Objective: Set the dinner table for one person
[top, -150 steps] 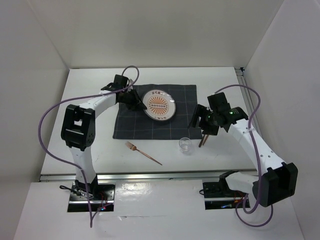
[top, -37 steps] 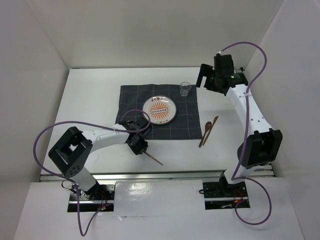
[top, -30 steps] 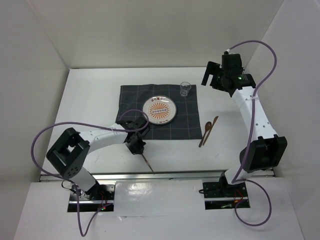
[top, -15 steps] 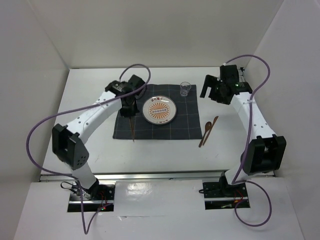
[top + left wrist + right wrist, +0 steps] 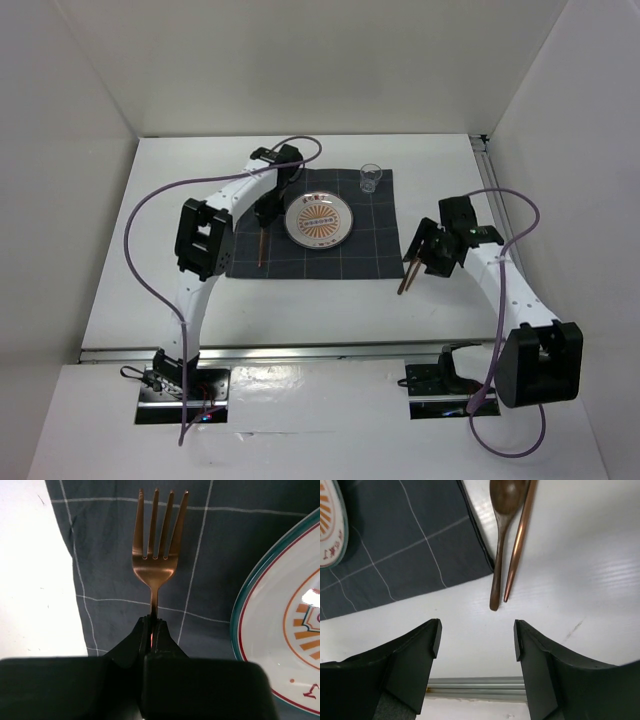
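Observation:
The white dinner table carries a dark checked cloth with an orange-patterned plate on it. My left gripper is shut on the handle of a copper fork, held low over the cloth left of the plate. In the left wrist view the gripper pinches the fork just behind its head, with the plate at the right. My right gripper is open and empty over a wooden spoon and a copper knife lying side by side on the table right of the cloth.
A small clear glass stands at the cloth's far right corner. A silver rail runs along the table's near edge, under the right gripper. White walls enclose the table on three sides.
My left arm carried the fork from the near table up onto the cloth left of the plate. My right arm swung from beside the glass down over the spoon and knife.

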`<state>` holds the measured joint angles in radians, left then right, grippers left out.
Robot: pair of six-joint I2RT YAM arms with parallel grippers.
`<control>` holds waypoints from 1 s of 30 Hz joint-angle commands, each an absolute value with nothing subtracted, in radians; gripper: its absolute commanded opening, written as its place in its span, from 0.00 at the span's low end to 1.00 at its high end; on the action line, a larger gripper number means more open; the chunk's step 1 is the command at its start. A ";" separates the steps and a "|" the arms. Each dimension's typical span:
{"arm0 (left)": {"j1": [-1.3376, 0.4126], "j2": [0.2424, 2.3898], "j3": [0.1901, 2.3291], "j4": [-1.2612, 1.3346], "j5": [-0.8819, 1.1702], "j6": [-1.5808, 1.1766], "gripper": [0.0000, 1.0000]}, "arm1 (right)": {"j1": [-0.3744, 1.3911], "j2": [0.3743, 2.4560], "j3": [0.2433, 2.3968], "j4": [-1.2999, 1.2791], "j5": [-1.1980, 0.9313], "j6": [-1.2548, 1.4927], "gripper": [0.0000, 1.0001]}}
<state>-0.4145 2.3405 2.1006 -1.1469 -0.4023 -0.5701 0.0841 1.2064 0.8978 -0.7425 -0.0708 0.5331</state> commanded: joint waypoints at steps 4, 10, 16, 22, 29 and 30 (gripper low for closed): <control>-0.356 2.348 2.157 -1.105 -0.327 -0.516 0.00 | 0.078 1.221 0.828 -0.657 -0.118 0.578 0.71; -0.344 2.349 2.166 -1.046 -0.239 -0.505 0.00 | 0.087 1.284 0.790 -0.620 -0.089 0.587 0.68; -0.334 2.404 2.186 -1.046 -0.239 -0.494 0.00 | 0.087 1.339 0.802 -0.572 -0.089 0.578 0.53; -0.334 2.384 2.158 -1.025 -0.178 -0.476 0.29 | 0.087 1.422 0.867 -0.563 -0.054 0.551 0.47; -0.334 2.232 2.106 -1.039 -0.129 -0.499 0.55 | 0.087 1.525 0.929 -0.531 -0.031 0.532 0.39; -0.334 2.214 2.097 -1.039 -0.118 -0.499 0.55 | 0.087 1.535 0.939 -0.531 -0.017 0.532 0.39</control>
